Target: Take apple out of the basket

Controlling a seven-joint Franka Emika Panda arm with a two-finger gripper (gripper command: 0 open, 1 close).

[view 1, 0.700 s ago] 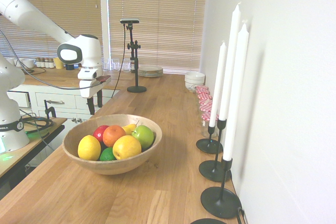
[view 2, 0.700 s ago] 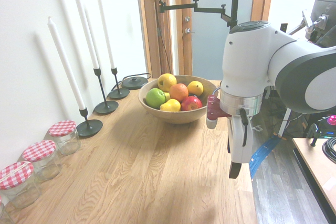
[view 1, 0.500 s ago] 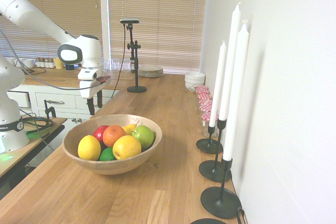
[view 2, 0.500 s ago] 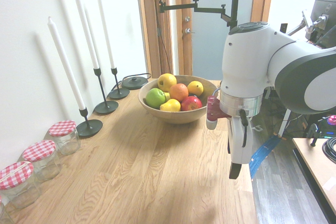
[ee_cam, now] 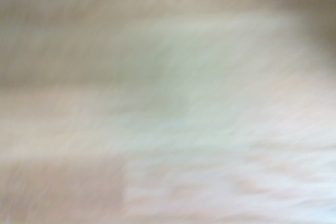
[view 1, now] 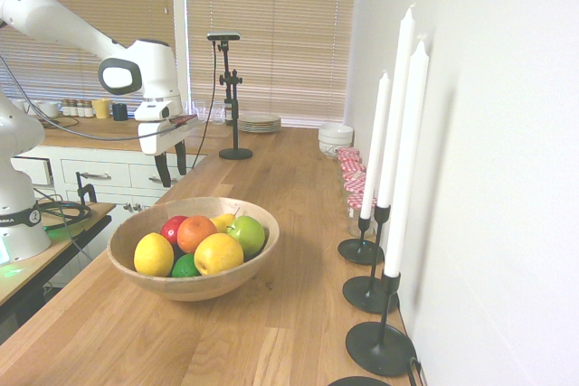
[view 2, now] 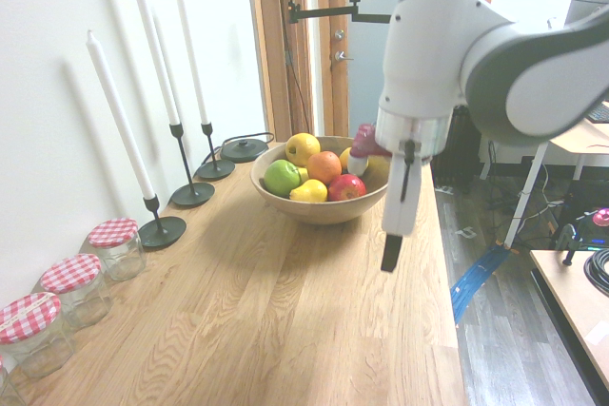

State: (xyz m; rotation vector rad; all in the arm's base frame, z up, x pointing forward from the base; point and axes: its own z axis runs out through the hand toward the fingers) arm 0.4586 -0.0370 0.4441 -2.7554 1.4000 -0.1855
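First exterior view: approach step. Gripper (view 1: 169,167) points down, fingers spread, empty, above table's far-side edge, short of basket (view 1: 237,270). Apple (view 1: 172,227) in basket, far side, touching orange (view 1: 195,232). Next: move over apple, descend between neighbours.

Second exterior view: one red apple (view 2: 346,187), one green apple (view 2: 281,177), one orange (view 2: 324,167), three candles (view 2: 116,116), three jars (view 2: 115,246) visible.

Wrist view: blurred, nothing readable.
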